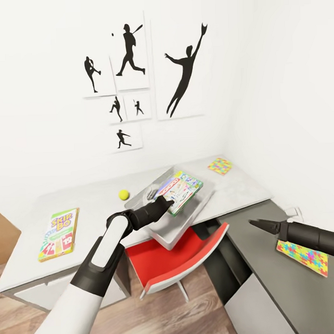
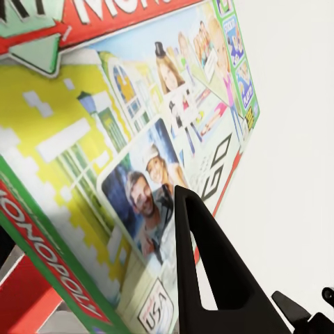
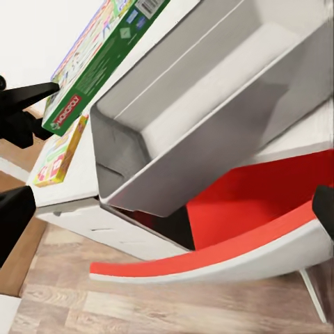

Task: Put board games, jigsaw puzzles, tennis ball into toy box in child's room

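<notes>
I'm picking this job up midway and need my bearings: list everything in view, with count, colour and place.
Monopoly board game: one, green-edged, many-coloured, tilted over the toy box, at the left gripper.
Skip-Bo board game: one, yellow, red and green, flat on the table's left part.
Jigsaw puzzles: two, many-coloured; one at the table's far right corner, one on the dark grey cabinet top.
Tennis ball: one, yellow-green, on the table left of the toy box.
Toy box: one, light grey, overhanging the table's front edge.
Table: one, pale grey.
Chair: one, red, under the table.
Silhouette posters: six, black on white, wall.
Left gripper: black, at the Monopoly box.
Right gripper: black, above the cabinet.
</notes>
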Robot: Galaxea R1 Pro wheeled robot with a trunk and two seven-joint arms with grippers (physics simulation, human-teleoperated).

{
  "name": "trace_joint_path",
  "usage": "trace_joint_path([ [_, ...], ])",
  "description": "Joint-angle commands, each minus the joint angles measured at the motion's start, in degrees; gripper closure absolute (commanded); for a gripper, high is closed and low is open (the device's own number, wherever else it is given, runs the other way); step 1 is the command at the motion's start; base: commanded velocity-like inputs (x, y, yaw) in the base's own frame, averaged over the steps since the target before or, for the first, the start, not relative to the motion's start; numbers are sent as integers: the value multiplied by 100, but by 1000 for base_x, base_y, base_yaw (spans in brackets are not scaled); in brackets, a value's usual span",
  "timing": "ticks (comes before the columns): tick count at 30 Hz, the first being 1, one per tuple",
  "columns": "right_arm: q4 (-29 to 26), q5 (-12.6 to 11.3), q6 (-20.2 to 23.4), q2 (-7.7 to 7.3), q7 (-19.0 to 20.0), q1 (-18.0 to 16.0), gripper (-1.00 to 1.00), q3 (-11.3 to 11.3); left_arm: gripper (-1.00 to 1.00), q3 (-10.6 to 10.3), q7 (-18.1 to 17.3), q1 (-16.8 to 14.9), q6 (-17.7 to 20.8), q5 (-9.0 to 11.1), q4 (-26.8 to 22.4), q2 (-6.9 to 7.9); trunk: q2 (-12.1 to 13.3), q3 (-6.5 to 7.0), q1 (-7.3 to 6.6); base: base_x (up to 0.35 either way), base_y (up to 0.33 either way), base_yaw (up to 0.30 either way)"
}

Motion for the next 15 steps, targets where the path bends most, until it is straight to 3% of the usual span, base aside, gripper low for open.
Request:
trace_joint_path([
  [1, 0, -21, 43, -1, 2, -6, -100, -2, 100, 3, 59, -4, 6, 70, -8, -1, -12, -11, 3, 2, 0, -179],
  [15, -1, -18, 43, 7, -15, -6, -100, -3, 100, 8, 60, -9, 13, 71, -8, 6, -12, -11, 3, 15, 25, -59],
])
